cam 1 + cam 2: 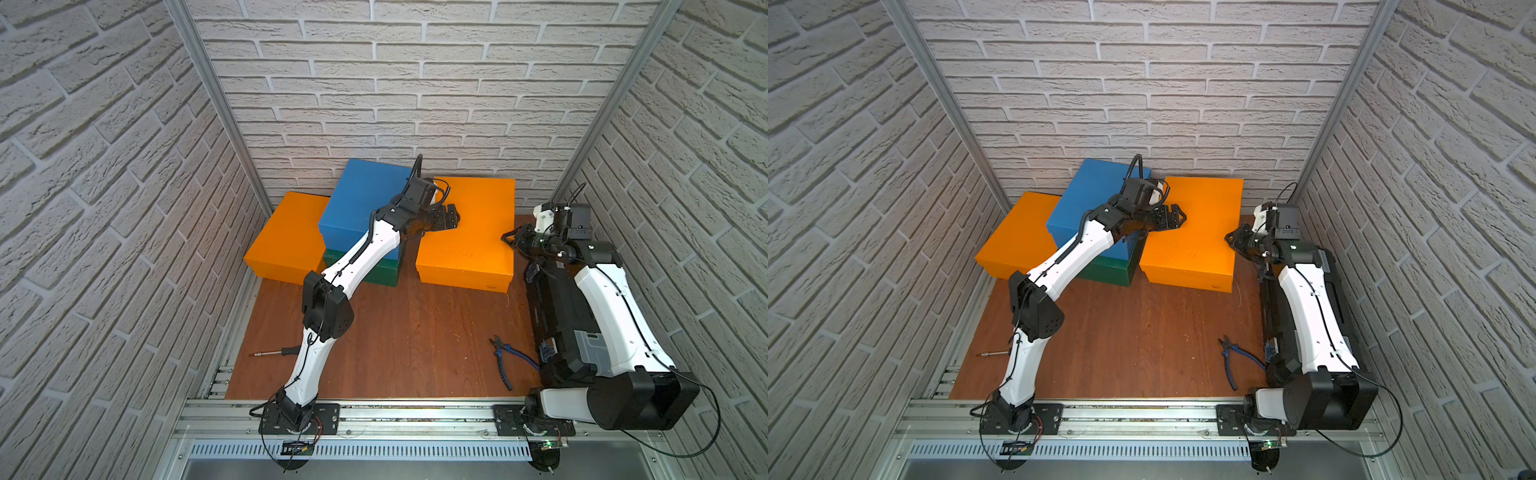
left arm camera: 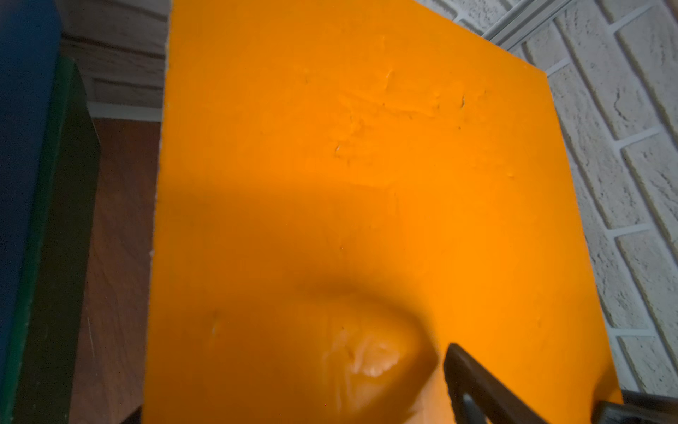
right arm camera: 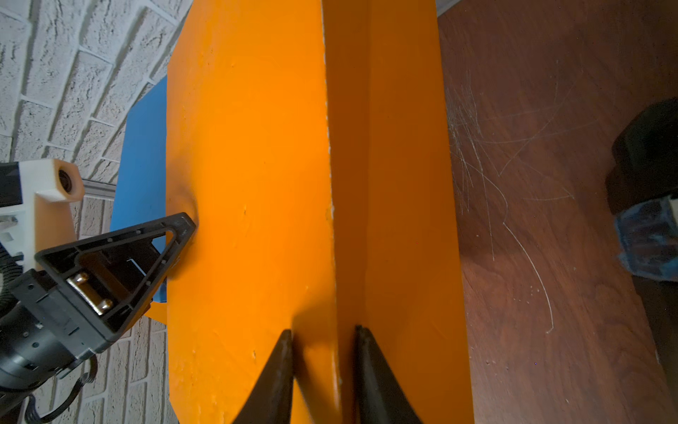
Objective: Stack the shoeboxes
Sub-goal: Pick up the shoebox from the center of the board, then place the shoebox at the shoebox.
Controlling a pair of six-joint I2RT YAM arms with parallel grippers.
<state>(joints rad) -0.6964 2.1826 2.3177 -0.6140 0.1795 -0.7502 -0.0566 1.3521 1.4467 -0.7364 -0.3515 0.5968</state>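
Closest to the lens, an aluminium rail [image 1: 415, 413] is running across the bottom of the frame in both top views, carrying the two arm bases; beyond it, on the wooden tabletop [image 1: 415, 332], a screwdriver [image 1: 272, 353] is lying at lower left and blue-handled pliers [image 1: 505, 365] at lower right, beside a black tool case [image 1: 557, 316] sitting under the right arm; the four shoeboxes are along the back wall, just above mid-frame; the left-hand orange shoebox [image 1: 286, 237] is sitting at centre left; the blue shoebox [image 1: 361, 199] is lying askew on the dark green shoebox [image 1: 376, 272] at centre; the right-hand orange shoebox [image 1: 478, 237] is being held up off the tabletop at centre right, apart from the green one; the left gripper [image 1: 453, 216] is reaching over that box's edge nearest the blue one, jaws spread wide, one fingertip [image 3: 183, 225] touching the lid; the right gripper [image 3: 323, 328] is meeting the opposite edge, its narrowed jaws straddling the lid's rim; whether they are pinching it cannot be told.
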